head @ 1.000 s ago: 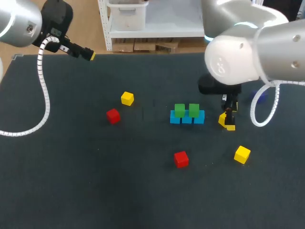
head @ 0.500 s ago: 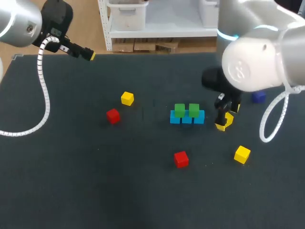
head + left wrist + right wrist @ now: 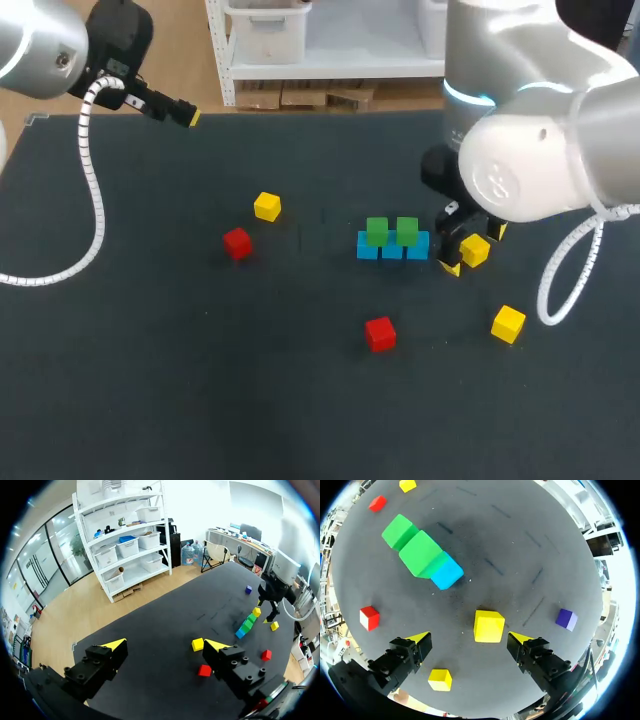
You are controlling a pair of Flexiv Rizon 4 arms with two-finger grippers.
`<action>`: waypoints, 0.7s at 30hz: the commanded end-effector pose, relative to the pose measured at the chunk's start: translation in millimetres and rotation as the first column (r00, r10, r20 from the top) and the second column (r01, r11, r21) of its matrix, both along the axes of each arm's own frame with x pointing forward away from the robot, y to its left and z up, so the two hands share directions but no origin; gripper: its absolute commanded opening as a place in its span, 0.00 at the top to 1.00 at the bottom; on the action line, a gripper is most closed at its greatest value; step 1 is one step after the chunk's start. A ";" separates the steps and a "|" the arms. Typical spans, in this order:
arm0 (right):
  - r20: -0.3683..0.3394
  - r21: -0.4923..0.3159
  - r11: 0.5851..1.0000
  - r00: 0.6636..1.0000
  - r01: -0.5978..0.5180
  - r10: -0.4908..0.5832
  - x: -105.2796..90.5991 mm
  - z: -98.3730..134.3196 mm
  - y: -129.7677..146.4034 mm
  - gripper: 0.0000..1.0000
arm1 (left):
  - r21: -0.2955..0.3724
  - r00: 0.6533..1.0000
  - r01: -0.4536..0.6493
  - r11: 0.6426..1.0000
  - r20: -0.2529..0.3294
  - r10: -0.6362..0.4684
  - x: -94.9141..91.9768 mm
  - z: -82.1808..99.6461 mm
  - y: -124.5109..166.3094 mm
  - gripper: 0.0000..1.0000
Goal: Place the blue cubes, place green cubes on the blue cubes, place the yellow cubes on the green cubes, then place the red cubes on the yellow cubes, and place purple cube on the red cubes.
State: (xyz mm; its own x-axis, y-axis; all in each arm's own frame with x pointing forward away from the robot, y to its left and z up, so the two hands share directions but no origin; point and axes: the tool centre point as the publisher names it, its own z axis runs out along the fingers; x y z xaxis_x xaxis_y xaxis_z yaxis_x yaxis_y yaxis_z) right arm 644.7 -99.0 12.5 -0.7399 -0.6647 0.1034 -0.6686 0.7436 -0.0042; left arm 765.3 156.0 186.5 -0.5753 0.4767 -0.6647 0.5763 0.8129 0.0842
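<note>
Yellow fingertips of the right gripper [image 3: 468,639] stand wide apart over the dark table [image 3: 150,380]. A yellow cube [image 3: 489,626] sits just ahead of the gap between them. It lies nearer one finger than the other, with bare table showing on both sides of it, so neither finger presses it. In the head view this cube [image 3: 475,250] shows tilted between the two tips of the right gripper [image 3: 473,250].

Further ahead of these jaws lies the row of blue cubes [image 3: 447,572]. Two green cubes [image 3: 422,552] sit on top, standing slightly apart and covering most of the row. The head view shows the blue cubes [image 3: 392,246] just beside the gripper, with the green cubes [image 3: 391,231] stacked on them.

A purple cube [image 3: 566,619] lies out past one finger. A near red cube [image 3: 369,617] lies out past the other. A second yellow cube [image 3: 440,679] lies back under the gripper. Well beyond the green cubes are a far red cube [image 3: 377,502] and a third yellow cube [image 3: 407,485].

The left gripper [image 3: 165,645] hangs at the far edge of the table with its jaws spread wide and holding nothing. Down on the table, showing beside the tip of its right-hand finger, lie the third yellow cube [image 3: 198,644] and the far red cube [image 3: 204,670].
</note>
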 end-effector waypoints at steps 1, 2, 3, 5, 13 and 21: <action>0.023 0.030 0.999 1.000 -0.010 0.009 0.6 -2.1 -10.0 0.00 | -0.004 1.000 0.004 1.000 0.002 -0.004 0.1 -0.4 1.3 0.00; 0.024 0.036 0.999 1.000 -0.007 0.006 1.9 -2.2 -11.8 0.00 | -0.004 1.000 0.004 1.000 0.002 -0.004 0.1 -0.4 1.3 0.00; 0.025 0.039 0.999 1.000 -0.006 0.005 2.8 -2.1 -12.8 0.00 | -0.004 1.000 0.004 1.000 0.002 -0.004 0.1 -0.4 1.3 0.00; 0.028 0.044 0.999 1.000 0.000 -0.001 4.8 -1.8 -15.3 0.00 | -0.004 1.000 0.004 1.000 0.002 -0.004 0.1 -0.4 1.3 0.00; 0.024 0.061 0.998 1.000 -0.013 0.012 12.4 -3.3 -16.5 0.00 | -0.004 1.000 0.004 1.000 0.002 -0.004 0.1 -0.4 1.3 0.00; 0.015 0.072 0.997 0.999 -0.035 0.034 16.3 -11.4 -10.4 0.00 | -0.004 1.000 0.004 1.000 0.002 -0.004 0.1 -0.4 1.3 0.00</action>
State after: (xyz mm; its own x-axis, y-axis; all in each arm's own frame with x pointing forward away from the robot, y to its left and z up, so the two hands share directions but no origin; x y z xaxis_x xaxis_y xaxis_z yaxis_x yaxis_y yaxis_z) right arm 656.3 -111.4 5.2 -0.7189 -0.6940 0.0386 -0.6932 0.7199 0.0337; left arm 765.3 156.0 186.5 -0.5753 0.4767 -0.6647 0.5764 0.8129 0.0842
